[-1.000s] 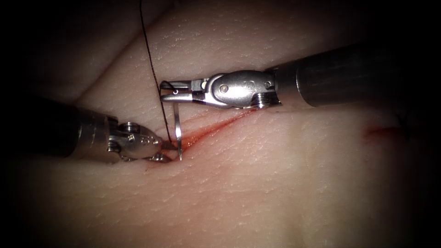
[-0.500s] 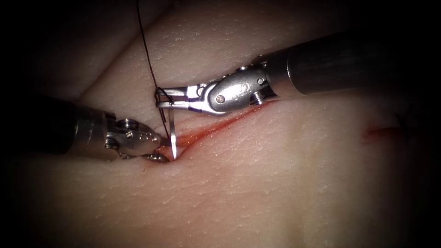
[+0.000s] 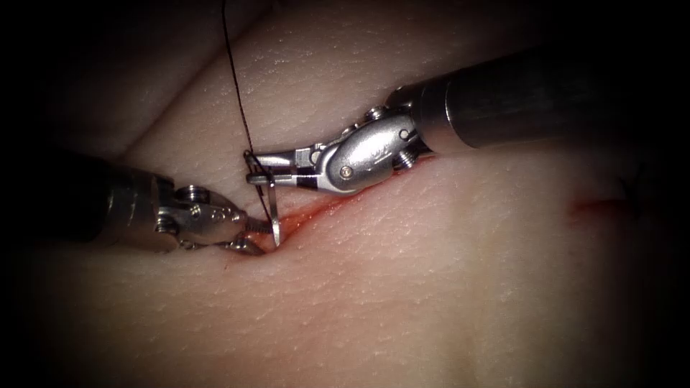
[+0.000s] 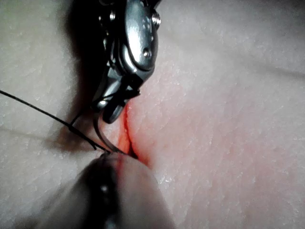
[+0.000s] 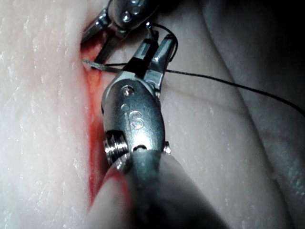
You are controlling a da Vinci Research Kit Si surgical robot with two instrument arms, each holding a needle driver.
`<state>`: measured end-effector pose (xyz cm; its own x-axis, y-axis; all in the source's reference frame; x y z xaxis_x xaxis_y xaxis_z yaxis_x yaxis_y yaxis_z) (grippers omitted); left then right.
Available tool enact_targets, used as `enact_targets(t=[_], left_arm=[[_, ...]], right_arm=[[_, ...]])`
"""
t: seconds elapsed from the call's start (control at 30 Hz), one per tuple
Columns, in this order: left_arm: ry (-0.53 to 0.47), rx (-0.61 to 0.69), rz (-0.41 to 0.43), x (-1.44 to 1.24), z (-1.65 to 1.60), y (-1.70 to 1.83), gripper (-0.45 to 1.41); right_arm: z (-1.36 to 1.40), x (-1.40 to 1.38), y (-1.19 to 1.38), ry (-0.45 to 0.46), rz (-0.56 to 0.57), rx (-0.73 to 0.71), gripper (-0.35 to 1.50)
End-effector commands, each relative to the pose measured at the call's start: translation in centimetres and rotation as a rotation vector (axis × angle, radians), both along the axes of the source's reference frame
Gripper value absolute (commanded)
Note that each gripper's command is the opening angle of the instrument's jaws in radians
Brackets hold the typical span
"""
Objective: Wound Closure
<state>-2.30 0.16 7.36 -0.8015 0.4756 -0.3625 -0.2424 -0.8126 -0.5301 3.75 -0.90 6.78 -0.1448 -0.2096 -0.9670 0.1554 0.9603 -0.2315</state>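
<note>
Two steel needle-driver tools meet at the left end of the cut. Right tool (image 3: 253, 167), on a dark shaft entering from the right of the endoscope frame, has its jaws clamped on the thin curved silver needle (image 3: 274, 208) near the thread end of its curve. Needle hangs down from those jaws; its point sits at the reddened lip of the cut, level with the left tool's tip. Whether the point has entered the tissue cannot be told from here.

Dark thin thread (image 3: 236, 79) runs from the top edge of the endoscope frame down to the right tool's jaws, left of centre. In the right wrist view the same thread (image 5: 228, 82) trails away across the skin from the jaws (image 5: 158, 49).

Left tool (image 3: 251, 233), on a dark shaft from the left of the endoscope frame, lies low against the pale pink pork-belly tissue (image 3: 431, 287) on the left side of the cut. Jaws parted a little, tips pressed at the wound edge just beside the needle; whether they pinch tissue cannot be told.

Red fluid (image 3: 323, 205) lines the slit of the cut (image 3: 359, 188), which runs up and right beneath the right tool. Second small red mark (image 3: 593, 207) sits well apart, far right.
</note>
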Motion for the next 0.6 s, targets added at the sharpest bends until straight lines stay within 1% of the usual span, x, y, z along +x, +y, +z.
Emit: enact_targets(t=[0.03,0.2,0.37,0.5,0.6], left_arm=[[-0.001,0.002,0.001,-0.06,0.05,-0.06,0.39],[-0.005,0.003,0.002,-0.03,0.03,-0.06,0.39],[-0.011,-0.006,-0.010,0.02,-0.06,-0.04,0.37],[-0.015,-0.023,-0.038,0.07,-0.25,0.00,0.31],[-0.025,-0.045,-0.065,0.07,-0.46,0.00,0.27]], right_arm=[[0.07,0.07,-0.04,0.000,0.002,-0.004,-0.35],[0.17,0.09,-0.18,-0.011,-0.015,-0.023,-0.35],[0.22,0.10,-0.26,-0.012,-0.018,-0.032,-0.35],[0.24,0.09,-0.24,-0.012,-0.016,-0.038,-0.35],[0.26,0.08,-0.20,-0.018,-0.014,-0.026,-0.35]])
